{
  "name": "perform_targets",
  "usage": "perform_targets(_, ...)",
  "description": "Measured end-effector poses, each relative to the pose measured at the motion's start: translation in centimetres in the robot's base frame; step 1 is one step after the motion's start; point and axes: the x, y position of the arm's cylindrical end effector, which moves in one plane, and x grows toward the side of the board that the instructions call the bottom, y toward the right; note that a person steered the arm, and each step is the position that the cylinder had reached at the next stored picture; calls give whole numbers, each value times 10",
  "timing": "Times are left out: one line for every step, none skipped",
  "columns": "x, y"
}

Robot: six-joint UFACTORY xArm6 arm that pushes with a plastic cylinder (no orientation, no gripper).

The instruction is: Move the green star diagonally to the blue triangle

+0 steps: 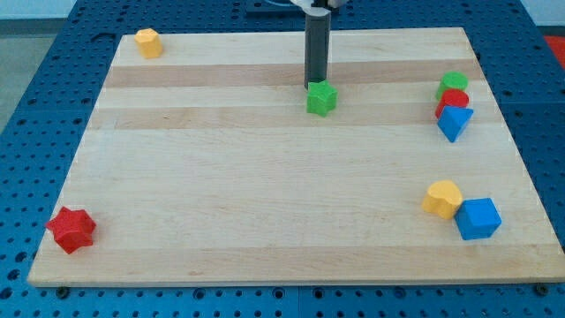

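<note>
The green star [322,98] lies on the wooden board [265,177] near the view's top centre. My tip [315,85] stands just above the star in the view, touching or almost touching its upper left edge. The blue triangle [454,122] lies at the view's right, well apart from the star, with a red block [453,101] and a green block [454,84] stacked close above it in the view.
A yellow block [148,41] sits at the top left corner. A red star [71,229] lies at the bottom left. A yellow block [442,198] and a blue cube [478,218] lie together at the bottom right.
</note>
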Motion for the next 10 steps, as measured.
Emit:
perform_targets(-18,-15)
perform_targets(0,-51)
perform_targets(38,-63)
perform_targets(54,-29)
perform_targets(54,5)
perform_targets(45,-17)
perform_targets(12,-31)
perform_targets(2,0)
perform_targets(4,51)
perform_targets(11,71)
